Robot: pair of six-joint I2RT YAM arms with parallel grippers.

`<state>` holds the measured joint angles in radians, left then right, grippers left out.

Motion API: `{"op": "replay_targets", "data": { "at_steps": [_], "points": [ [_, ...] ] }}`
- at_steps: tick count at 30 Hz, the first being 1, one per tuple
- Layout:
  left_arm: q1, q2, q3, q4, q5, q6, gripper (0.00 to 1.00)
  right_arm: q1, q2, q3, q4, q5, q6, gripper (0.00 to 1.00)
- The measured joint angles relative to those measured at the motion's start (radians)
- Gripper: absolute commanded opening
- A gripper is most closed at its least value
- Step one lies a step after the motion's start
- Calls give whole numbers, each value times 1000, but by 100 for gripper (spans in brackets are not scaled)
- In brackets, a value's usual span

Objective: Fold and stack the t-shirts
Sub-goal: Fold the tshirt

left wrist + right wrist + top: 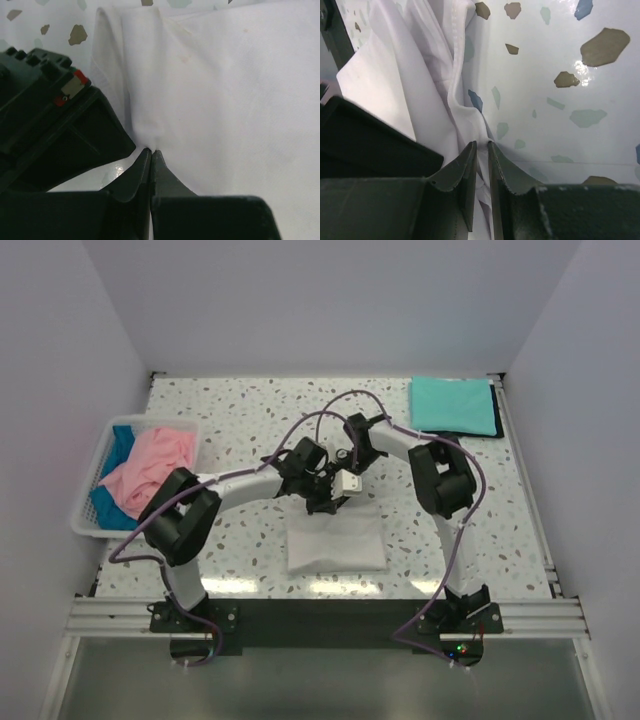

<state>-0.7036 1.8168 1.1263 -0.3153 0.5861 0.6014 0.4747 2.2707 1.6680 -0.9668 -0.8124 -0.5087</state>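
The white t-shirt lies folded into a rectangle at the table's near middle. Both grippers meet at its far edge. My left gripper is shut, its tips pinching the white cloth at its edge. My right gripper is shut on a bunched fold of the same shirt, with cloth showing between its narrow jaws. The teal t-shirt lies folded flat at the back right. The pink t-shirt and the blue t-shirt lie crumpled in the basket.
The white lattice basket stands at the table's left edge. A dark edge shows under the teal shirt's right side. White walls close in the table at the back and sides. Purple cables loop above both arms.
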Motion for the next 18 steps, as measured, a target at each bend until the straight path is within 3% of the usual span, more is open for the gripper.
{"op": "replay_targets", "data": {
  "at_steps": [18],
  "points": [
    [-39,-53,29,-1,-129,179,0,2,76,67,-114,-86,-78,20]
  ]
}}
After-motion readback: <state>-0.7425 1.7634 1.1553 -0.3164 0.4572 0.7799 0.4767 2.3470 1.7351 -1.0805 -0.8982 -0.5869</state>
